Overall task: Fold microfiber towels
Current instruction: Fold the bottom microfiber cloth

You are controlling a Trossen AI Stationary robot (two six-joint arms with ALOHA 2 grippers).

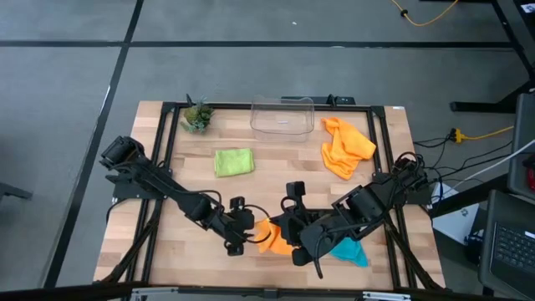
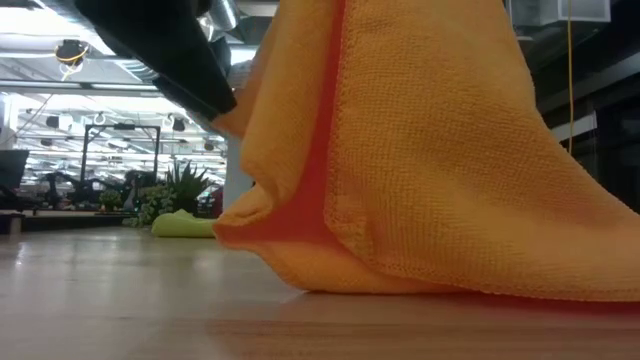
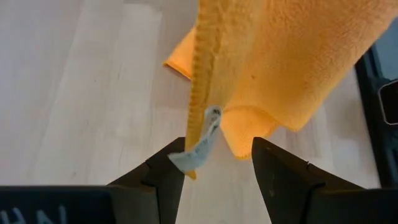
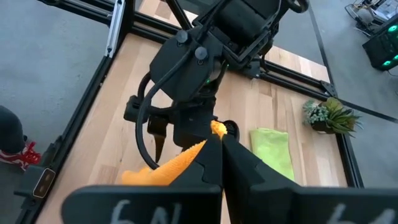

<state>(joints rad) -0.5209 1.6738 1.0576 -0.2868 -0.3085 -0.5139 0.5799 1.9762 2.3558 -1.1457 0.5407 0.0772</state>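
My right gripper [image 4: 214, 144] is clamped on the orange towel [image 1: 274, 238], lifted near the table's [image 1: 167, 251] front edge. My left gripper [image 3: 214, 163] has its fingers apart at the towel's hem w/ its tag. 2nd orange towel [image 1: 344, 147], green towel [image 1: 233, 161], teal towel [image 1: 347, 250] lie apart; bare wood to the left.

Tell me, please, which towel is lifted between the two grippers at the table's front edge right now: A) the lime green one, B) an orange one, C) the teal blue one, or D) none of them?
B: an orange towel hangs between the left gripper and the right gripper, which is shut on its edge, while the lime green towel and the teal towel lie on the table.
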